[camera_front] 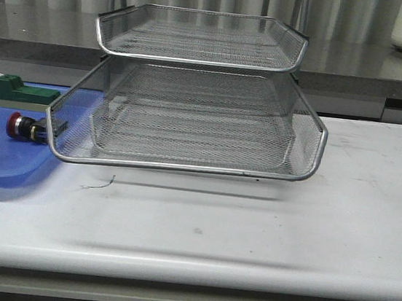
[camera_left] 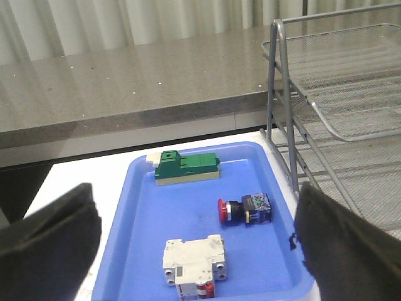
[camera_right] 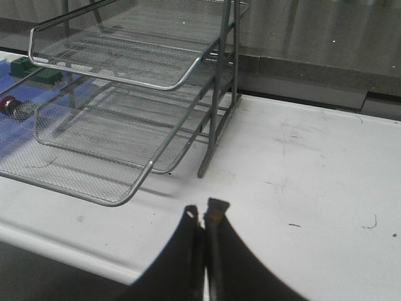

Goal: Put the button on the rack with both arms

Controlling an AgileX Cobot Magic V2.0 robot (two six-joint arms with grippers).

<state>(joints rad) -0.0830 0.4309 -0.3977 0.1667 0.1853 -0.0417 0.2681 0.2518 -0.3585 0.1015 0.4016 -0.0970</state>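
Wire-mesh rack [camera_front: 191, 112] standing near the back edge of the white bench [camera_front: 337, 233], a little toward the left, with the middle tray [camera_front: 184, 165] slid out toward the front edge, well past the upper tray [camera_front: 200, 37]. Flat blue tray [camera_front: 1, 163] lying at the left edge of the bench, partly under the pulled-out mesh tray. Button [camera_left: 243, 209] resting on its side inside the blue tray, on the part nearest the rack, red head turned away from the rack; also visible in the front view [camera_front: 26, 127], just beside the left corner of the slid-out tray. Green block [camera_left: 187, 167] toward the back part of the blue tray, white part [camera_left: 193, 261] toward the front part, both apart from the button. Left gripper [camera_left: 200, 251] wide open above the blue tray, fingers [camera_left: 50, 241] well apart, holding nothing. Right gripper [camera_right: 203, 216] fully closed, fingertips pressed together, nothing between them, above the bare bench near the front edge, to the right of the rack.
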